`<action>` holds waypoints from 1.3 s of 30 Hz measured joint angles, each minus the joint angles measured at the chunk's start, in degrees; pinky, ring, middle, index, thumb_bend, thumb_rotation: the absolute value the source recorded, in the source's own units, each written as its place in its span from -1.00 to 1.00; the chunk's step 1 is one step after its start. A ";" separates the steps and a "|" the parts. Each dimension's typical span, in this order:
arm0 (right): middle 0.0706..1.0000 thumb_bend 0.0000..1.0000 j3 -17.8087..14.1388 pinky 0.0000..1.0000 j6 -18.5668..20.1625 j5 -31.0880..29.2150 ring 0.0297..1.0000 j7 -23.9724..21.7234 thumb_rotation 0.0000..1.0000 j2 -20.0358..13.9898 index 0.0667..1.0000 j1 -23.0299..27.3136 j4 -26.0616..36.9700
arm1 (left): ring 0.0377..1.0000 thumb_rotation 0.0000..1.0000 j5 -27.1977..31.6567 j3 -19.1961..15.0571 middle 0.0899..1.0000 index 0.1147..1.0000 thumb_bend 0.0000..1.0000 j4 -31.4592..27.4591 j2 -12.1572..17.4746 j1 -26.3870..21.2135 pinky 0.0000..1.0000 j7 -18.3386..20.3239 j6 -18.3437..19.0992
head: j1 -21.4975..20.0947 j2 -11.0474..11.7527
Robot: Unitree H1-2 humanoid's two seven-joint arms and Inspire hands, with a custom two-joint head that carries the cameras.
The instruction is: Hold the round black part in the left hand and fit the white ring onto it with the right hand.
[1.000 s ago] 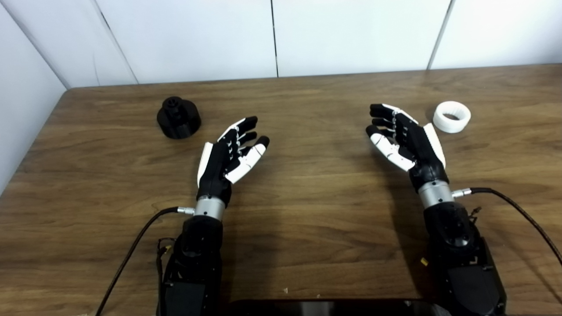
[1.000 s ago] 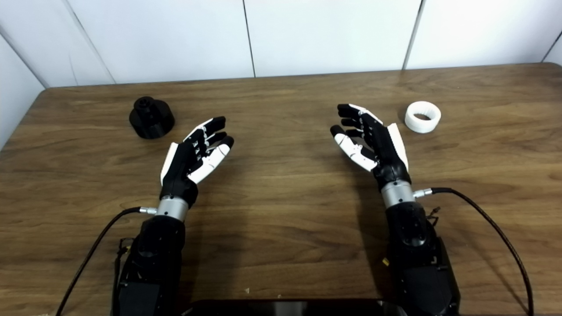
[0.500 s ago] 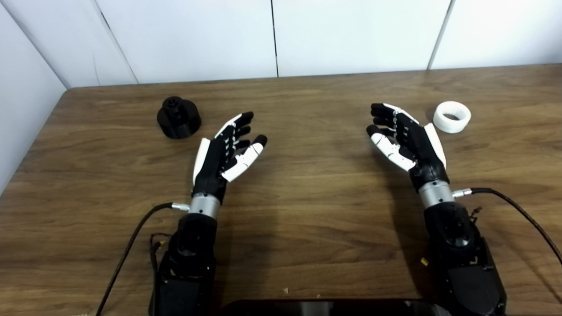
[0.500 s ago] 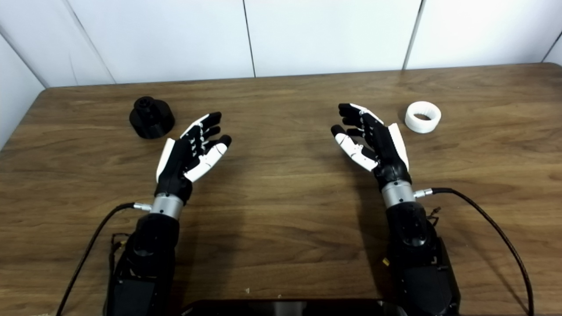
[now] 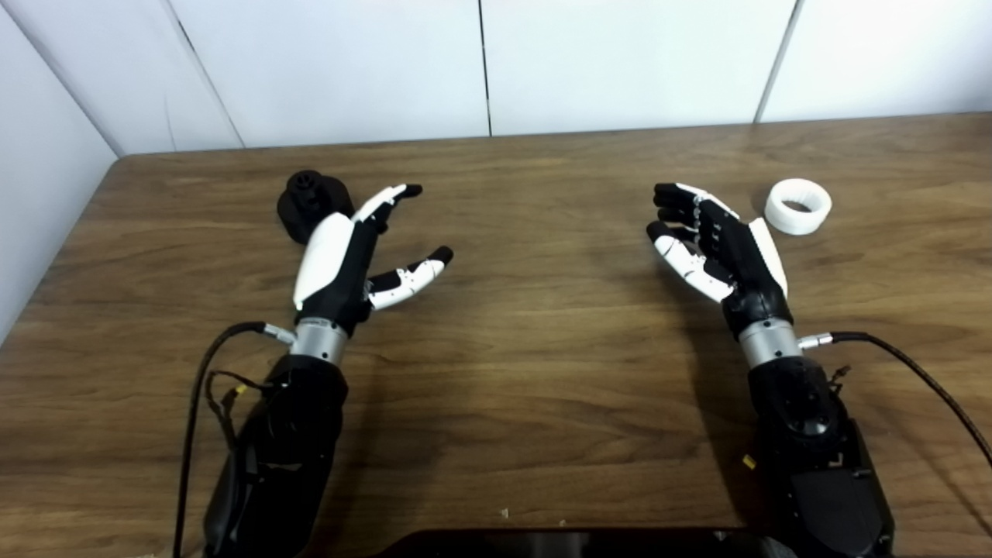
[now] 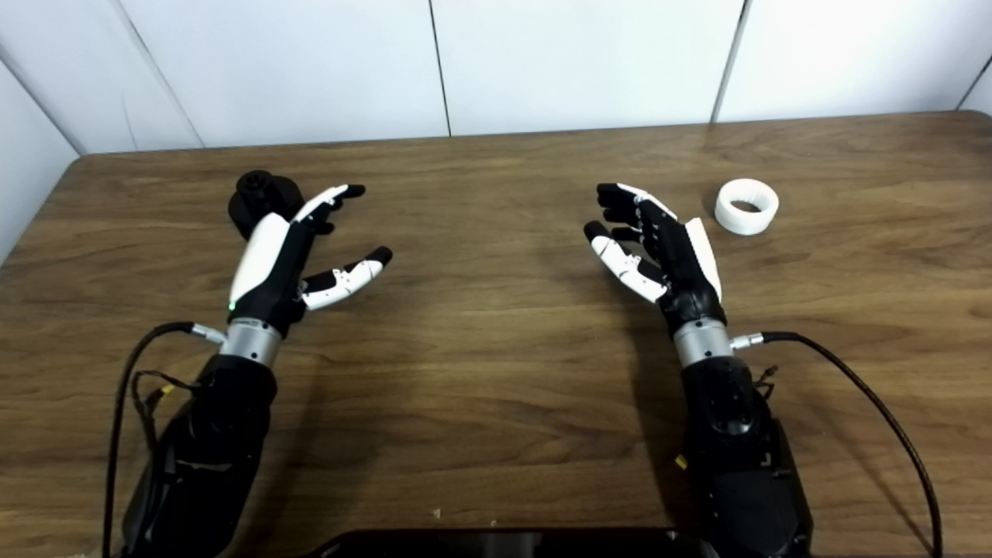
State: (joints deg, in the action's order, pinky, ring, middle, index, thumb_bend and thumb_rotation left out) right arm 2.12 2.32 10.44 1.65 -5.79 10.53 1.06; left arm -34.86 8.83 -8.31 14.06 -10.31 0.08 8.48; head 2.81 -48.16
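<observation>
Round black part just behind left hand, partly hidden by it. Left hand spread wide, empty. Right hand loosely open, palm inward, empty. White ring near, beyond-right of right hand, apart.

Wooden table filled most of both views, dark brown laminate with grain running side to side. Its far edge ran straight along the wall; the far-left corner was rounded. Behind it stood white wall panels, split by thin dark vertical seams, some slanted by the camera angle. A side panel on the left was pale grey-white and met the table's left edge. Lighting was even and soft, with a faint sheen on the tabletop toward the far right. A few tiny pale specks lay on the wood near the bottom edge. No floor or windows were in view.
</observation>
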 measured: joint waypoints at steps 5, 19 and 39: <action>0.56 0.00 -0.01 0.48 0.00 -0.17 0.57 -0.04 -0.06 -0.09 0.52 0.23 -0.21 | 0.75 -0.02 -6.57 0.51 0.84 0.68 0.41 0.00 3.21 -0.23 0.56 0.46 0.19 | 0.18 0.18; 0.56 -0.03 0.00 0.47 -0.03 -0.38 0.57 -0.49 -0.06 -0.33 0.52 0.66 -1.32 | 1.00 0.21 -19.51 0.23 1.00 0.83 0.64 1.61 5.18 -1.45 1.00 -0.66 3.00 | 0.88 0.26; 0.56 0.01 0.03 0.49 -0.09 -0.27 0.58 -0.76 0.02 -0.82 0.51 0.69 -1.68 | 1.00 0.38 -21.33 -1.55 1.00 0.97 0.73 6.95 7.84 -5.14 1.00 -0.22 6.37 | 2.11 0.35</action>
State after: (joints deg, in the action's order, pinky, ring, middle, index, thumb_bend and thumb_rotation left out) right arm 2.15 2.23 10.17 0.89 -6.61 11.22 -0.62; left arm -56.19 7.28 -1.36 21.90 -15.45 -0.14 14.85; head 4.92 -47.81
